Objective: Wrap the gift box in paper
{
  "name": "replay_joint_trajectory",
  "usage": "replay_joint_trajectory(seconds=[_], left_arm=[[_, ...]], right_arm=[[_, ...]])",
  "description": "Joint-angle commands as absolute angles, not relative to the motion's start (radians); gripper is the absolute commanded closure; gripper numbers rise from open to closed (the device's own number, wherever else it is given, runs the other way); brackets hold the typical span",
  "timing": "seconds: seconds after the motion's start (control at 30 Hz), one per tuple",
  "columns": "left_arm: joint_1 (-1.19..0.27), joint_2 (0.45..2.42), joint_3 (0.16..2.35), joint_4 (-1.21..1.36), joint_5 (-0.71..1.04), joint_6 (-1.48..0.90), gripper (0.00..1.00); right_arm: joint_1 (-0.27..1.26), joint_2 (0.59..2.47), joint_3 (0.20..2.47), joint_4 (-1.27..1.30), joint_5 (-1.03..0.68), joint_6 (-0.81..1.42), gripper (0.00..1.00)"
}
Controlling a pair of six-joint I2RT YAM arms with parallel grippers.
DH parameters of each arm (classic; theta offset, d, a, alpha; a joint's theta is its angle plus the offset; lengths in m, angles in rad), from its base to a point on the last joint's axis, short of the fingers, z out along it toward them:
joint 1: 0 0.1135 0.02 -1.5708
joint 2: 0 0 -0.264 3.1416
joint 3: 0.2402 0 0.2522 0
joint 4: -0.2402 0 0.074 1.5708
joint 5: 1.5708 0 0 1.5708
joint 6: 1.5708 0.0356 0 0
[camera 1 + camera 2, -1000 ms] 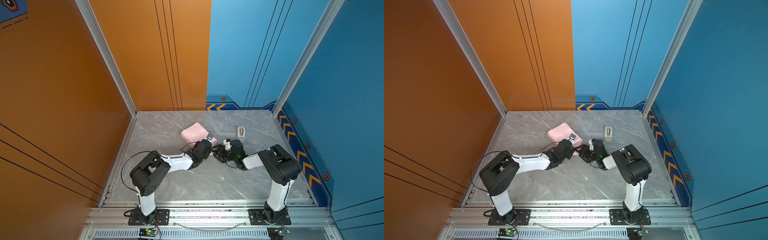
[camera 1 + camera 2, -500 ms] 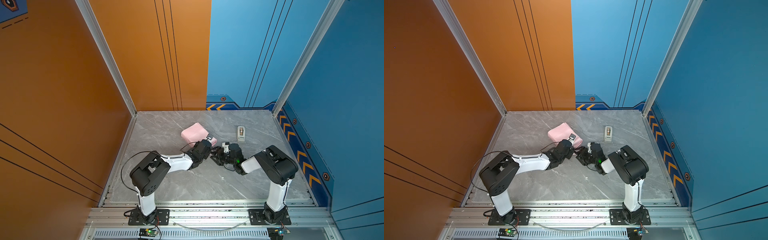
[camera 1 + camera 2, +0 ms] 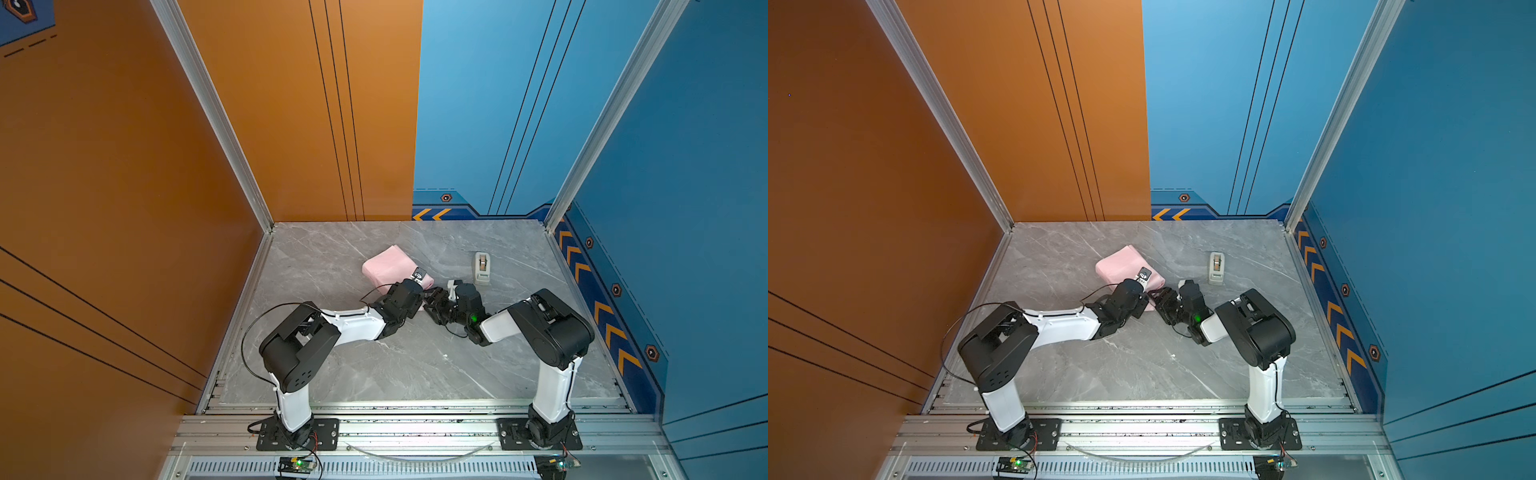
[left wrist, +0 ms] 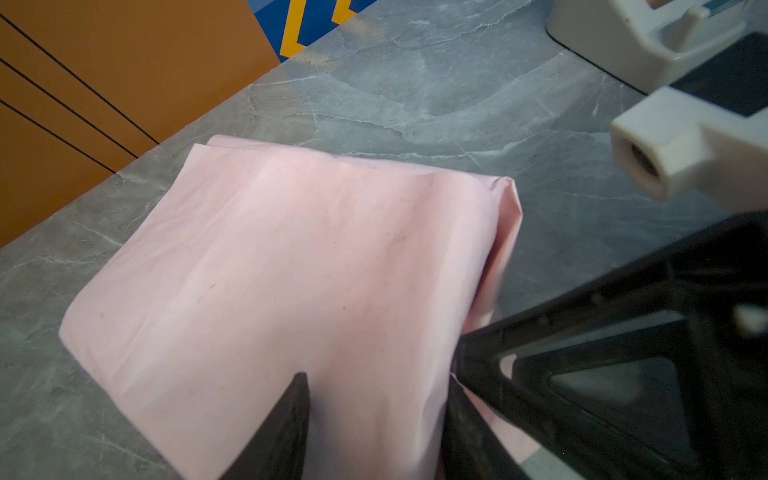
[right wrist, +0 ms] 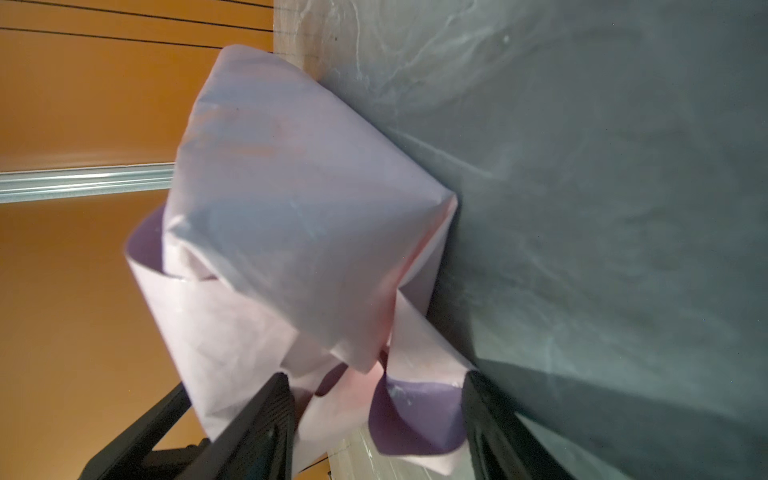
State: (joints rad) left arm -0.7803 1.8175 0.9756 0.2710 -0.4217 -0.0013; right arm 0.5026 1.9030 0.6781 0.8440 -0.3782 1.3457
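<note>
Folded paper [image 3: 388,266], contents unseen; at its 5 o'clock, left gripper [image 4: 380,370] half-spread, hold unclear; right gripper [image 5: 374,376] wide around loose flaps.

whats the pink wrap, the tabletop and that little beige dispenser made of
The pink wrap looks like thin matte paper: soft creases, folded flaps, and a lilac inner face. The tabletop looks like grey marble with white veins and a dull sheen, though it could be a printed laminate. The dispenser seems to be moulded plastic, smooth and off-white, with rounded edges.
</note>
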Motion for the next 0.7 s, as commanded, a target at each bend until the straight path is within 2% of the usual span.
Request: replay_joint_trajectory(seconds=[0.0, 0.23, 0.43, 0.67], left_arm=[[-0.757, 1.910, 0.905, 0.048, -0.291, -0.048, 0.51], [-0.756, 1.908, 0.904, 0.049, -0.292, -0.049, 0.51], [-0.755, 1.908, 0.902, 0.051, -0.292, -0.048, 0.51], [-0.753, 1.908, 0.902, 0.051, -0.292, -0.046, 0.51]], right_arm=[[0.487, 1.843, 0.680, 0.665, -0.345, 1.235, 0.32], [0.442, 1.756, 0.671, 0.490, -0.374, 1.098, 0.32], [0.416, 1.809, 0.761, 0.387, -0.452, 0.978, 0.33], [0.433, 1.881, 0.806, 0.401, -0.518, 1.002, 0.40]])
